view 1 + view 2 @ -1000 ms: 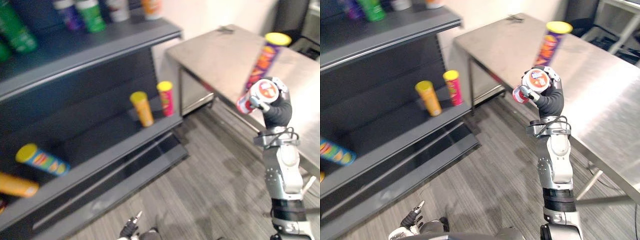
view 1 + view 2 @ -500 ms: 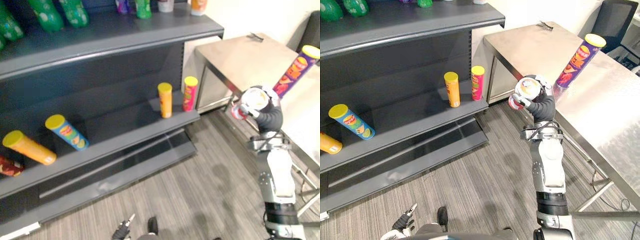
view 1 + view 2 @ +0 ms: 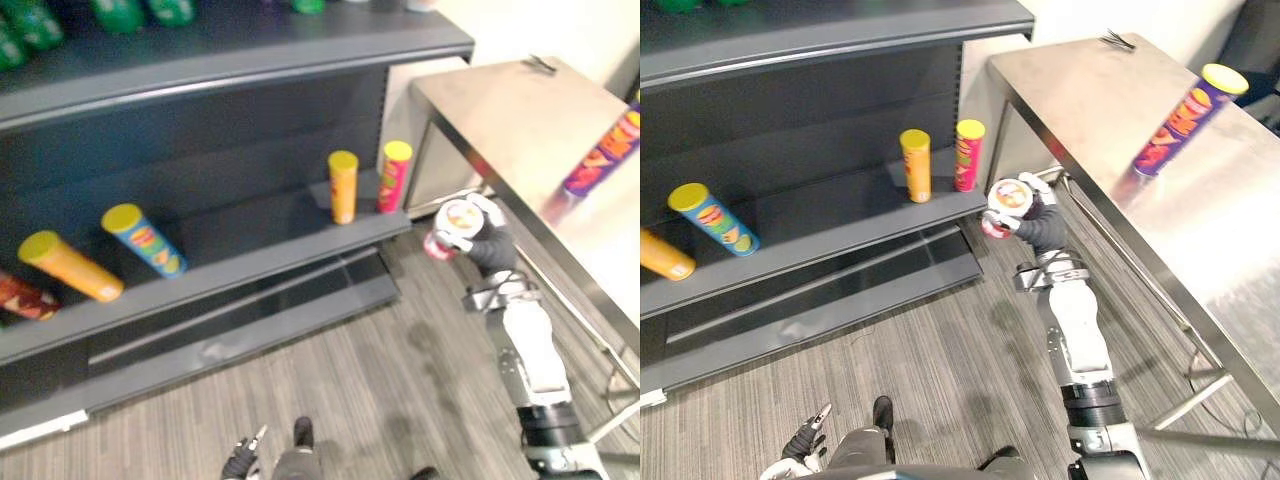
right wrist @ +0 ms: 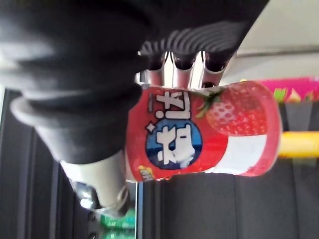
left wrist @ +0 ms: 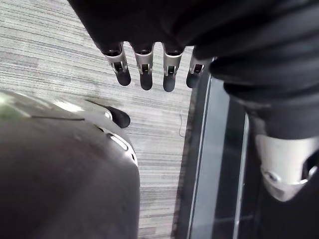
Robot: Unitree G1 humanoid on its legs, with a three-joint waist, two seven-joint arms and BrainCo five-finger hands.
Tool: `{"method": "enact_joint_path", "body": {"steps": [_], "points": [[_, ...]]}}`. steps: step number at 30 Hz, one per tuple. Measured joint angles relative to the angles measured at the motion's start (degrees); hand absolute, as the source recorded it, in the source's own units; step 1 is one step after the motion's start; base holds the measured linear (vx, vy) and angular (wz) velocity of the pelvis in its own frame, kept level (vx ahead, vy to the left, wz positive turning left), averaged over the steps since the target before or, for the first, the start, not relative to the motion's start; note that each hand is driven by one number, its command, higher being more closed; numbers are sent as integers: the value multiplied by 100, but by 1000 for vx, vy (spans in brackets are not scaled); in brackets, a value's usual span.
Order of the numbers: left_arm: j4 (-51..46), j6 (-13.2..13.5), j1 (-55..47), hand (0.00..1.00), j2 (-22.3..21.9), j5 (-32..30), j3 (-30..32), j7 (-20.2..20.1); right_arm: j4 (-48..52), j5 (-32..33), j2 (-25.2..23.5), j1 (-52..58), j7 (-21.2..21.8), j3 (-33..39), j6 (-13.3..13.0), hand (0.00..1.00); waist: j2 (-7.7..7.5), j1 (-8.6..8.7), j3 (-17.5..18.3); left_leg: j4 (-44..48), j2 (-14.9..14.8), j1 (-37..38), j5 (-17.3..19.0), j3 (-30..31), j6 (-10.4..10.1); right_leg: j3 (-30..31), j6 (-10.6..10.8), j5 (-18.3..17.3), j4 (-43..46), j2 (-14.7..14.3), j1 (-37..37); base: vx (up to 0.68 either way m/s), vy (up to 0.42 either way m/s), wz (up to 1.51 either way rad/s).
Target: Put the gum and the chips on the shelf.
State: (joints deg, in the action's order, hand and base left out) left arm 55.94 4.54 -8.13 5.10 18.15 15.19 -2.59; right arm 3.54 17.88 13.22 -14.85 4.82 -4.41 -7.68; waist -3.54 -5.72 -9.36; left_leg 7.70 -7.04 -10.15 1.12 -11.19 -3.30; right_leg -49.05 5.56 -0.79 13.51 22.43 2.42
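Right hand [image 3: 1043,227] curled round tub [image 3: 1006,204], probably gum

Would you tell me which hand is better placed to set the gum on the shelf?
Right: the right hand grips the gum tub near the shelf; the left hand hangs open, low over the floor.

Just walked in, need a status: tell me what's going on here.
The robot's right hand has its fingers curled round a red strawberry-print gum canister, holding it in the air before the dark shelf, near the orange tube and pink tube standing there. The purple chips tube stands on the steel table, not yet shelved. The left hand hangs open near the floor.
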Motion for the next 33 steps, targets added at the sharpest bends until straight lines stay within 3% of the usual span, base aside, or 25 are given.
{"method": "enact_joint_path", "body": {"steps": [1,2,3,4,5,7,8,10,13,15,16,18,20,21,22,25,26,28,33], "points": [[5,1,-5,0,-14,91,25,11,8,-1,-7,-19,23,-88,-2,100,-3,-12,-9,87,36,-12,124,35,34,31,-4,-1,137,82,15,-1,153,48],[0,2,-15,0,-6,174,12,40,32,-7,-9,-20,89,-180,-4,100,-17,-26,-29,164,160,9,213,140,111,483,-250,27,584,296,-57,4,135,48],[-3,5,-20,0,9,184,-31,62,31,-8,3,-18,105,-206,-4,100,-15,-16,-43,167,215,40,225,182,143,942,-578,104,883,366,-194,26,194,76],[-7,30,-60,0,21,185,-199,96,39,-10,38,-19,128,-252,-6,100,52,47,-53,145,256,71,239,310,208,2168,-1179,470,1486,312,-607,73,201,93],[16,25,-63,0,48,183,-305,119,94,-10,13,-9,158,-259,-30,100,124,96,-123,147,254,117,224,570,275,3370,-939,376,1834,-26,-912,93,186,91],[65,25,-23,0,144,179,-374,125,205,-7,-38,2,185,-282,-44,100,57,100,-202,118,314,130,193,962,375,4108,-417,-573,1746,-610,-1002,118,57,96],[120,15,9,0,130,175,-372,122,284,-4,-54,8,191,-283,-60,100,31,93,-212,48,435,198,168,1142,409,4121,-370,-794,1526,-802,-1016,139,13,82],[120,-6,8,0,131,169,-411,124,295,0,-84,9,203,-286,-92,100,53,99,-235,40,603,348,172,1396,443,4212,-296,-885,1274,-965,-1056,157,10,92],[193,-2,103,0,148,172,-412,128,365,18,-83,112,214,-283,-113,100,52,179,-240,79,806,447,209,1925,344,5099,-159,-801,945,-1277,-1182,117,-91,112],[331,-7,148,0,180,181,-387,140,535,33,-144,199,290,-289,-135,100,-87,211,-190,233,981,397,317,2280,177,5034,223,-618,361,-1156,-994,145,-245,106],[344,-9,149,0,180,181,-385,145,535,35,-150,206,297,-289,-136,100,-76,221,-185,254,976,373,333,2312,150,5001,256,-662,317,-1158,-929,96,-221,62],[350,-8,121,0,79,178,-308,192,539,82,-154,250,332,-269,-138,100,146,252,-161,139,701,283,375,2460,62,4602,180,-691,-3,-1353,-775,68,-246,59],[353,-10,107,0,49,170,-173,206,543,148,-171,454,334,-138,-139,100,211,406,-126,-198,336,292,140,2235,-44,4116,49,-745,-86,-1456,-688,99,-282,97],[342,-9,115,0,47,171,-173,209,540,256,-174,526,329,-36,-138,100,215,394,-123,-434,185,320,-91,2110,-194,3951,-11,-783,-72,-1513,-685,99,-196,77],[341,-9,115,0,46,171,-169,209,540,264,-178,536,325,0,-138,100,213,394,-124,-529,151,333,-178,2101,-215,3891,-23,-790,-72,-1529,-682,86,-137,47],[346,-15,161,0,39,127,-141,203,543,286,-210,604,327,120,-139,100,209,422,-124,-760,84,369,-358,1273,38,3629,-26,-802,-154,-1425,-538,67,-15,43],[343,-12,184,0,12,85,-134,196,533,286,-221,651,324,139,-139,100,210,448,-124,-797,11,477,-374,748,99,3548,10,-824,-167,-1356,-433,44,43,35],[343,-13,195,0,7,78,-154,196,519,286,-264,673,325,132,-139,100,197,449,-120,-914,75,627,-480,620,7,3551,52,-852,-176,-1268,-335,61,72,20],[335,-18,208,0,6,63,-194,192,443,281,-490,858,324,71,-135,100,161,425,-78,-1312,211,865,-654,531,-5,3624,196,-758,-474,-1215,-185,28,60,-4]]}}
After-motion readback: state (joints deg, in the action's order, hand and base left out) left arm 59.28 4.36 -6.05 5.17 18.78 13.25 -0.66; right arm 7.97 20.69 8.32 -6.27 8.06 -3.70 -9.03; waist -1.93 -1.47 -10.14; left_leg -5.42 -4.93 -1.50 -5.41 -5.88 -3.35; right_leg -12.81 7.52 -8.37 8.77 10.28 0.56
